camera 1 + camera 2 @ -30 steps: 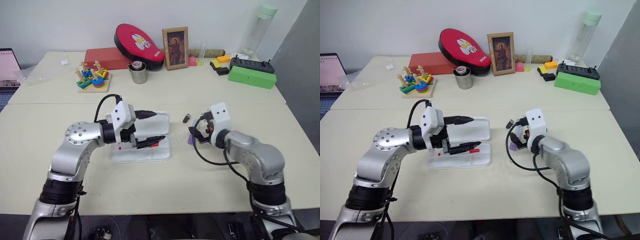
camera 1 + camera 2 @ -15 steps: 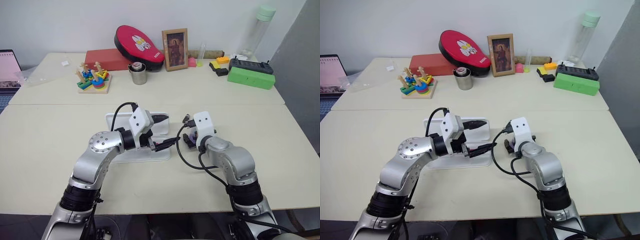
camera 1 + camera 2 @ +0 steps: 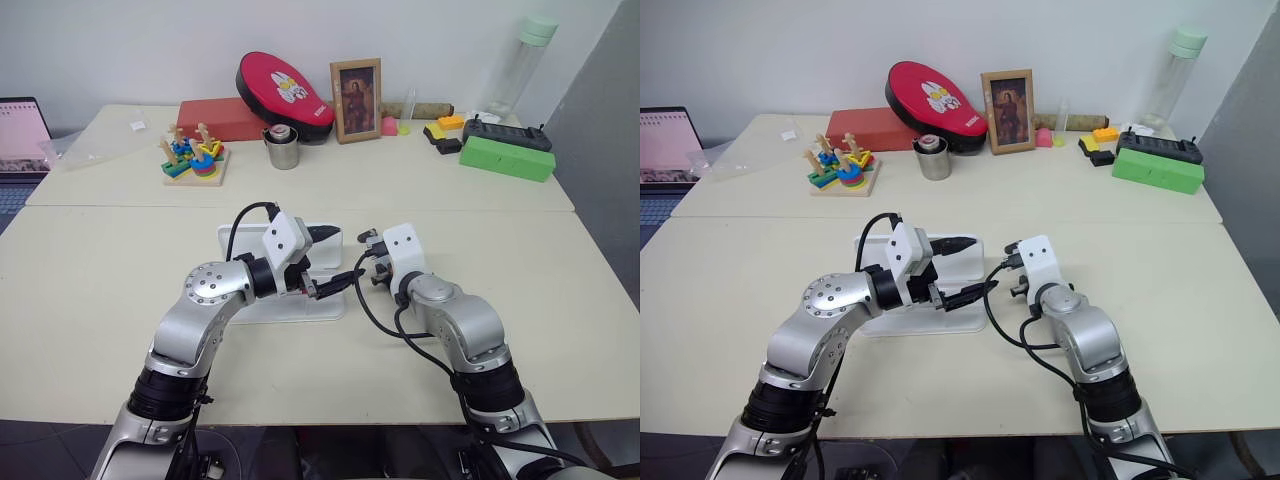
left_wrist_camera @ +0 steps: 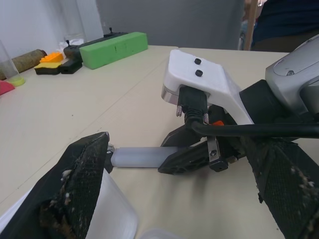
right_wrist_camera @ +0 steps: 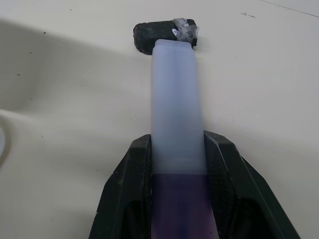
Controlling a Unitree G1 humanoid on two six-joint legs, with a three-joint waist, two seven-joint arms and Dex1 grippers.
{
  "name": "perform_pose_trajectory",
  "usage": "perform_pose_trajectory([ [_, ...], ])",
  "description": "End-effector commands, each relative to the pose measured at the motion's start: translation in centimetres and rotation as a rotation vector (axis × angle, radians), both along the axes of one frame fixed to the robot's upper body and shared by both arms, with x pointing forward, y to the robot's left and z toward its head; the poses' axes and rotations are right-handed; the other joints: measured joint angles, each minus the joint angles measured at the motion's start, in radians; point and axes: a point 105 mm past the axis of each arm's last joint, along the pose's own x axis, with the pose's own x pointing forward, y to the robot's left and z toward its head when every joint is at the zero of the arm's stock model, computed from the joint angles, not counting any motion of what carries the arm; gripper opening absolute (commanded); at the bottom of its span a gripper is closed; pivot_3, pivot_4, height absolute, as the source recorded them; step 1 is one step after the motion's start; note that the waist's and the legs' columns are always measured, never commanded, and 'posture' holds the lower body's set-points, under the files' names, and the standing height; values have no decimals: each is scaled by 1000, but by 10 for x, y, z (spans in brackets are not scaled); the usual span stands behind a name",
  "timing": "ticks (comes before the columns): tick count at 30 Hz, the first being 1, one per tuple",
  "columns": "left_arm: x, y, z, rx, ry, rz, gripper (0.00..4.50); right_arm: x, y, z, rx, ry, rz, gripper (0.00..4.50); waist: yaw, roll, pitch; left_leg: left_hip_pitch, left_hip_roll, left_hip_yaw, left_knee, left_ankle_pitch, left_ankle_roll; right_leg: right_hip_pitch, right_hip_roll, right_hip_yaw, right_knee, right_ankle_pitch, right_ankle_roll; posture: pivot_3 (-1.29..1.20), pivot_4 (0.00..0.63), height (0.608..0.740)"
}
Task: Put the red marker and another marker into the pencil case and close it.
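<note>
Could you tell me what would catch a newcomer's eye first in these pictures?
Probably the right end effector at mid-table, its fingers pressed on the lavender marker beside a tiny black piece. The open left end effector hovers over the white pencil case.

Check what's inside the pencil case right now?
Cannot confirm. The pencil case lies open, but the left claw and its forearm cover most of the tray. The lavender marker is outside, between the right claw's fingers.

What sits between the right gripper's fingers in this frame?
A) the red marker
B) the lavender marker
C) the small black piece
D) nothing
B: in the right wrist view the right gripper has its two fingers pressed against the sides of the lavender marker.
</note>
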Motion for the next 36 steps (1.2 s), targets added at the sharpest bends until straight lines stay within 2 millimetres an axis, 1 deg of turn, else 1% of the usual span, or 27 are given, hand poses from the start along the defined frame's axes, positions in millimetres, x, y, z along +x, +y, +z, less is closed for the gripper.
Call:
perform_pose_trajectory([
  [1, 1, 1, 25, -77, -73, 18, 4500, 14, -34, 18, -20, -73, -151, 1096, 1, 0, 0, 0, 0, 0, 0, 0, 0, 0, 0, 0, 0, 0, 0, 0, 150, 740],
  [2, 2, 5, 28, -87, -77, 35, 4500, 20, -37, 35, 42, -132, -182, 1096, 2, 0, 0, 0, 0, 0, 0, 0, 0, 0, 0, 0, 0, 0, 0, 0, 150, 740],
  [3, 2, 8, 30, -90, -80, 46, 4500, 24, -38, 46, 89, -171, -200, 1096, 1, 0, 0, -1, 0, 0, 0, 0, 0, 0, 0, 0, 0, 0, 0, 0, 150, 740],
  [4, 2, 10, 31, -91, -81, 53, 4500, 26, -38, 52, 120, -192, -210, 1096, 0, 0, 0, -1, 0, 0, 0, 0, 0, -1, 0, 0, 0, 0, 0, 0, 150, 740],
  [6, 0, 24, 31, -74, -83, 96, 4500, 33, -33, 77, 147, -291, -155, 1096, -6, 0, 0, -2, 0, 0, -1, 0, 0, -2, 0, 0, 0, 0, 0, 0, 150, 740],
  [7, -3, 33, 31, -66, -83, 121, 4500, 35, -26, 92, 151, -360, -91, 1096, -13, 1, 0, -2, 0, 0, -1, 0, 0, -3, 0, 0, 0, 0, 0, 0, 150, 740],
  [9, -10, 53, 33, -58, -75, 175, 4500, 31, 0, 129, 207, -509, 101, 1096, -22, 1, 0, -2, 0, 1, -2, 0, 0, -4, 0, 1, 0, 0, 0, 0, 150, 740],
  [10, -14, 62, 34, -53, -72, 201, 4500, 26, 13, 145, 248, -569, 193, 1096, -34, 1, 1, -2, 0, 1, -3, 0, 0, -4, 0, 1, 0, 0, -1, 0, 150, 740],
  [11, -20, 72, 36, -67, -61, 229, 4500, 16, 30, 158, 298, -606, 318, 1096, -38, 2, 1, -2, 0, 2, -3, 0, 0, -5, 0, 2, 0, 0, -1, 0, 150, 740],
  [13, -35, 89, 34, -87, -17, 264, 4500, -7, 62, 166, 310, -624, 582, 1096, -41, 2, 1, -2, 1, 1, -4, 0, 0, -5, 0, 2, 0, -1, -1, 0, 150, 740],
  [15, -50, 105, 22, -61, 41, 307, 4500, -21, 83, 156, 316, -558, 767, 1096, -39, 2, 1, -2, 1, 1, -4, -1, 1, -5, 0, 1, -1, -1, -2, 0, 150, 740],
  [17, -62, 120, 6, -21, 85, 364, 4500, -32, 98, 149, 281, -538, 892, 1096, -36, 2, 1, -2, 1, 2, -4, -2, 3, -4, 0, 1, -1, -1, -2, 0, 150, 740],
  [20, -78, 146, -20, 26, 139, 479, 4500, -50, 122, 132, 243, -444, 1069, 1096, -28, 2, 1, -2, 1, 3, -3, -2, 2, -4, -1, 2, -1, -1, -2, 0, 150, 740],
  [21, -84, 153, -26, 36, 150, 507, 4500, -56, 129, 124, 218, -410, 1126, 1096, -25, 1, 1, -2, 1, 3, -3, -2, 2, -4, -1, 1, -1, -2, -3, 0, 150, 740],
  [23, -92, 161, -31, 31, 154, 553, 4500, -65, 140, 109, 165, -356, 1214, 1096, -17, 1, 1, -2, 1, 2, -2, -2, 2, -5, -1, 1, -1, -2, -3, 0, 150, 740],
  [24, -93, 165, -31, 35, 139, 579, 4500, -68, 144, 101, 140, -334, 1242, 1096, -19, 0, 1, -2, 1, 3, -2, -2, 2, -5, -1, 1, -1, -5, -8, 0, 150, 740],
  [26, -98, 168, -36, 30, 144, 605, 4500, -69, 153, 82, 67, -288, 1281, 1096, -17, 0, 0, 0, 1, 5, -2, -2, 2, -5, -1, 3, -1, -7, -6, 0, 150, 740],
  [29, -104, 167, -40, 14, 157, 615, 4500, -69, 162, 62, 12, -237, 1309, 1096, -13, -2, -1, 0, 1, 5, -2, -2, 2, -5, -1, 3, -1, -7, -6, 0, 150, 740],
  [31, -107, 166, -42, 8, 160, 618, 4500, -65, 168, 54, -16, -217, 1308, 1096, -13, -2, -1, 0, 1, 5, -2, -2, 2, -5, -1, 3, -1, -7, -6, 0, 150, 740],
  [36, -112, 162, -43, 2, 175, 614, 4500, -58, 180, 40, -72, -196, 1306, 1096, -12, -2, -1, -1, 2, 5, -2, -2, 2, -5, 0, 3, -1, -6, -4, 0, 150, 740],
])
